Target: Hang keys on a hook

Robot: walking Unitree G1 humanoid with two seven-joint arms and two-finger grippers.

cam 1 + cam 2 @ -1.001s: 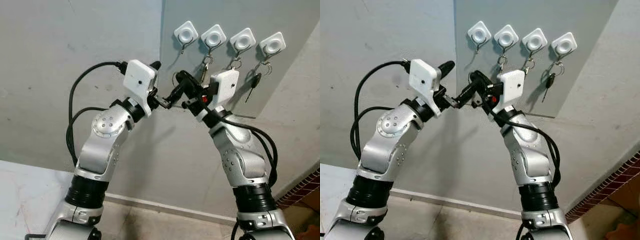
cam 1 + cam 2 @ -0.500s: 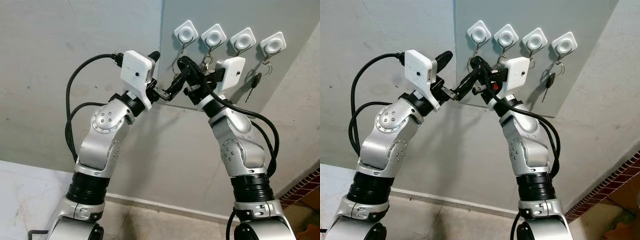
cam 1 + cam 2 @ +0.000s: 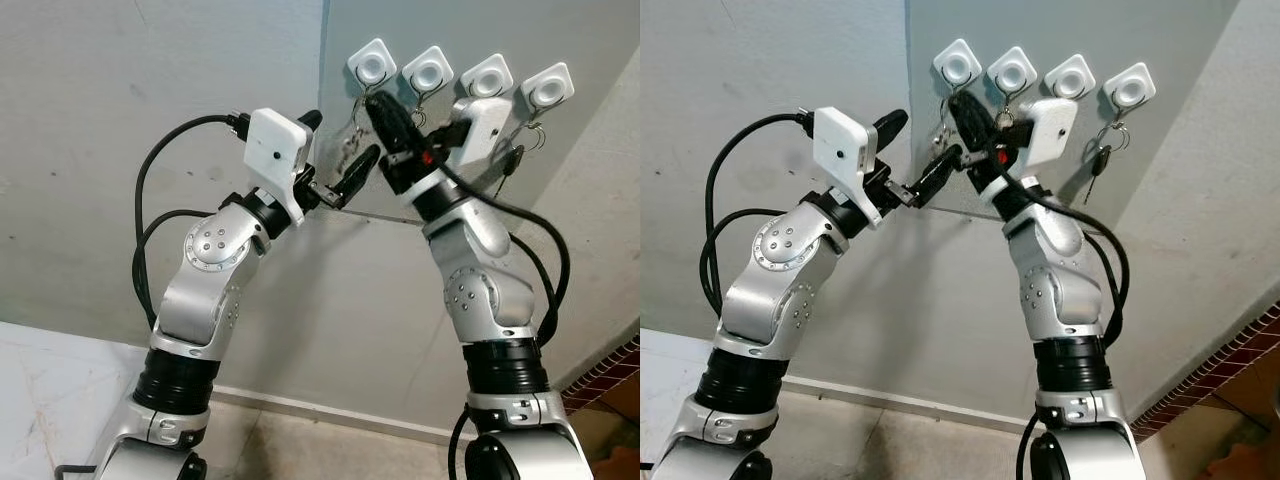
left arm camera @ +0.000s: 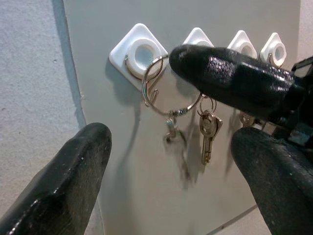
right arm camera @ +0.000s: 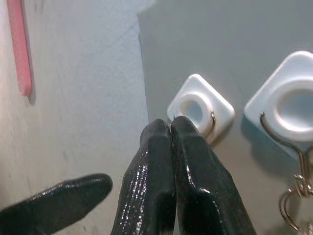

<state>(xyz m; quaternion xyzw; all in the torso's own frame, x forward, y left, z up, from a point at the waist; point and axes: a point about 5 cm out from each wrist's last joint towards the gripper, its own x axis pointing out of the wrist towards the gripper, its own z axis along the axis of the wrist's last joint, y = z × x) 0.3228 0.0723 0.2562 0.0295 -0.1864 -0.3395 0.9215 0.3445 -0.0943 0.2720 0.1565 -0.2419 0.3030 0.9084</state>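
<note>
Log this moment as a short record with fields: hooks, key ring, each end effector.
hooks: four white hooks in a row on the grey panel
key ring: key ring looped at the leftmost hook
right end effector: right end effector shut on the ring, at that hook
left end effector: left end effector open, just below

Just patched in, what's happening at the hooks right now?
The right gripper, fingers pressed shut, is up at the first hook of four white hooks on the grey panel. In the left wrist view a key ring hangs at that hook, just under the right gripper's finger, with small keys dangling below it. Whether the ring is fully seated on the hook cannot be told. The left gripper is open just below, pointing at the same hook. Other keys hang from hooks further along.
</note>
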